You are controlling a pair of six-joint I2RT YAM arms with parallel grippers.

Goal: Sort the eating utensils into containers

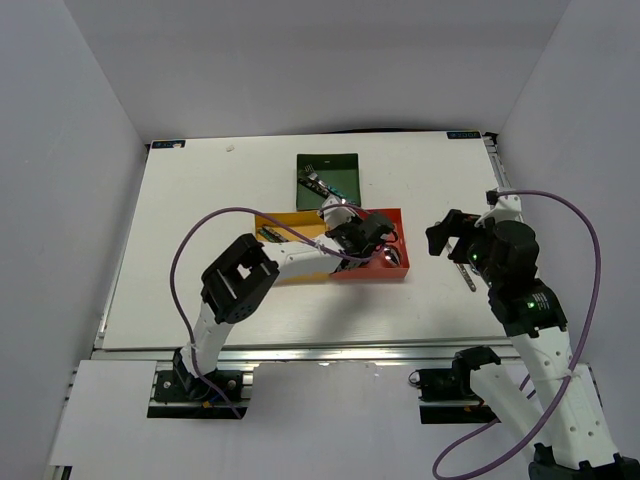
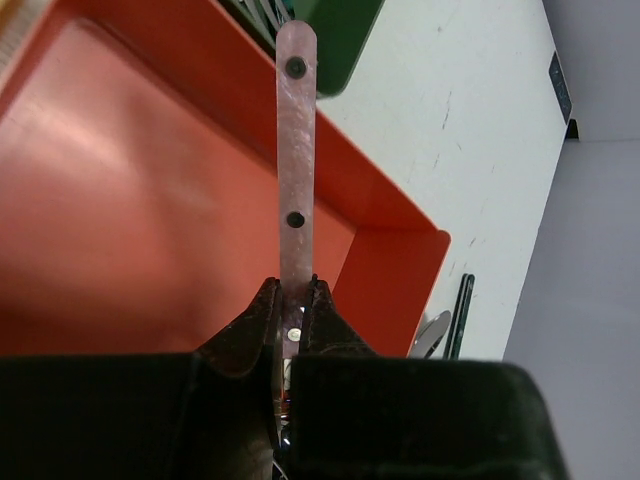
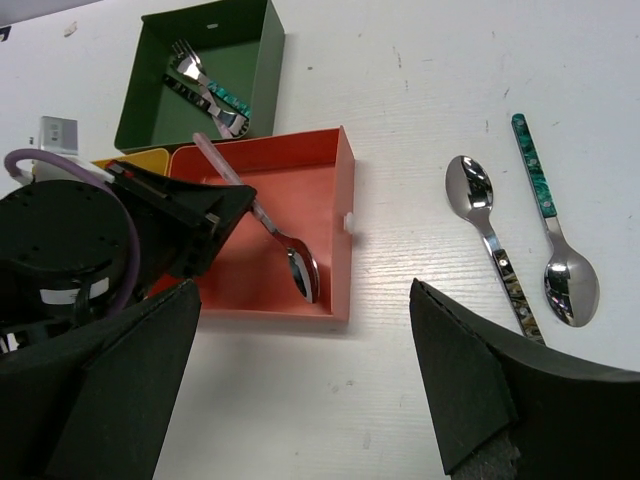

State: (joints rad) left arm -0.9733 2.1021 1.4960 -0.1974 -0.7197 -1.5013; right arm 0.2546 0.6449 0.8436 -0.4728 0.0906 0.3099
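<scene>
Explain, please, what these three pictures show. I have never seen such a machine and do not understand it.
Two robot arms are bolted to a white table; each ends in a two-finger gripper. One picture looks down from above. The other two come from cameras on the wrists, so the black shapes at their lower edges are the grippers' own fingers. On the table stand a green tray with forks, a yellow tray and a red tray. The left gripper is shut on a pink-handled spoon, its bowl inside the red tray. The right gripper is open and empty. Near it two spoons lie on the table.
</scene>
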